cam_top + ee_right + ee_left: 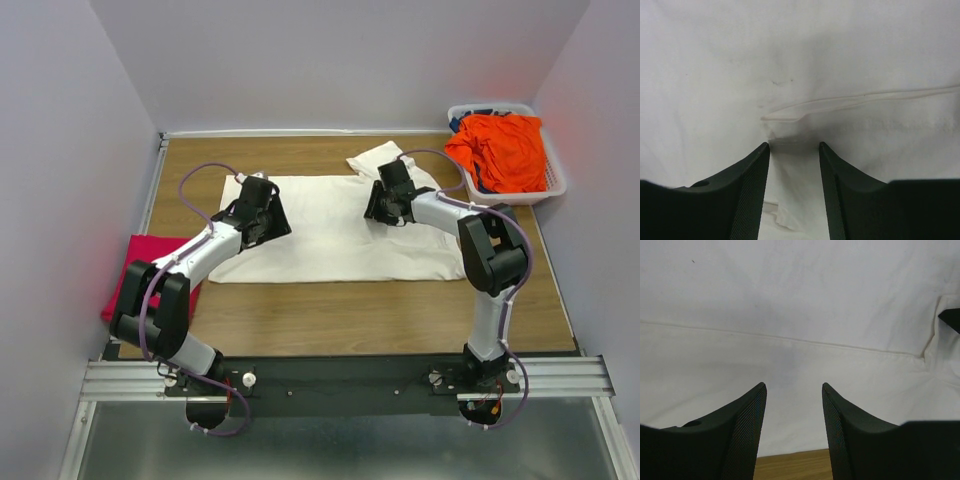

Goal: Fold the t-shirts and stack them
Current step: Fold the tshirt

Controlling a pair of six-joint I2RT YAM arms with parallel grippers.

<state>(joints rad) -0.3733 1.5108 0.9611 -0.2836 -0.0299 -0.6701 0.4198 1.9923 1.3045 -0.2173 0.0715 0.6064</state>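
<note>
Below, a large cream-white cotton t-shirt [330,230] lies spread flat on the brown wooden table [380,310], with one short sleeve [375,158] sticking out past its far edge. Both black two-finger grippers hang low over the cloth.

The left gripper [794,386] is over the near-left part of the cream-white shirt. Its jaws are spread and nothing is between them. In the left wrist view, a long stitched seam [790,342] crosses the fabric ahead of the fingertips, and a sliver of bare wood shows behind them.

The right gripper [794,145] is over the far-right part of the same shirt, close to the protruding sleeve. Its jaws are also parted. A raised fold of white cloth [800,112] lies just past the fingertips, but neither finger is clamped on it.

Left of the cream-white shirt, a magenta-pink cloth t-shirt [145,250] lies at the table's edge, partly hidden by the left arm. To the shirt's far right, a bright orange t-shirt [500,150] is heaped in a white plastic lattice basket [555,185], with darker fabric showing beneath it.
</note>
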